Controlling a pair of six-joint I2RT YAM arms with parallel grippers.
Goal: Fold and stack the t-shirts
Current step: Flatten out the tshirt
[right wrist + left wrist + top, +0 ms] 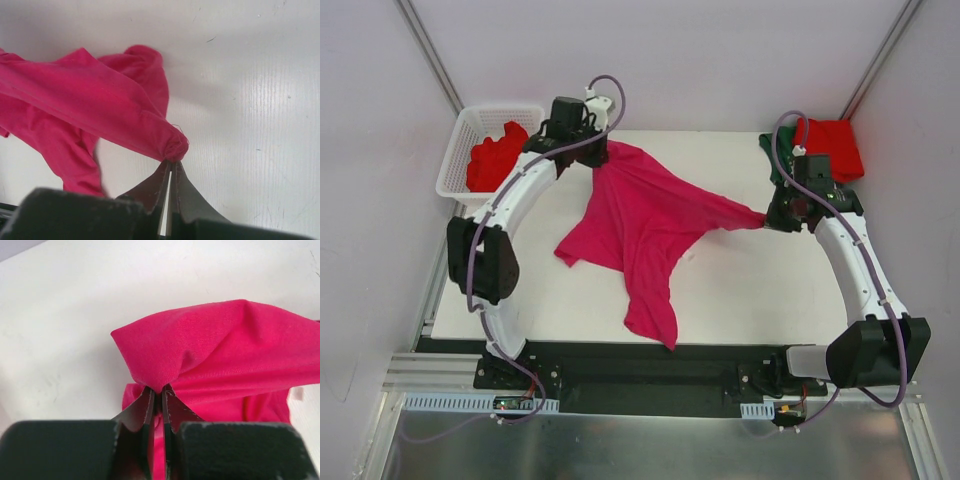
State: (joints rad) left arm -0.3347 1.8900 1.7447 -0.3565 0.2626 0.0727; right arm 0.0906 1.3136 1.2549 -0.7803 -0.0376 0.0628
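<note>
Your left gripper [159, 394] was clamped on a corner of the soft magenta-pink cloth t-shirt [640, 225] by the far edge of the flat white table [750, 290]. Your right gripper [171, 167] was clamped on another corner, to the right. The shirt's tail reached the near edge. Bare table top showed on both sides of it. A crumpled red shirt [495, 160] lay in the white plastic lattice basket [457, 150] off the far left corner. A folded red shirt [835, 145] and a dark green shirt [772, 150] lay at the far right corner.

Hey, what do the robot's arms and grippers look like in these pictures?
Both arms, left arm and right arm, have curved white links joined by bulky black joint housings. A lilac cable loops along each. The left gripper and right gripper are black, with flat jaws tapering to thin wedge tips. No markings are readable.
</note>
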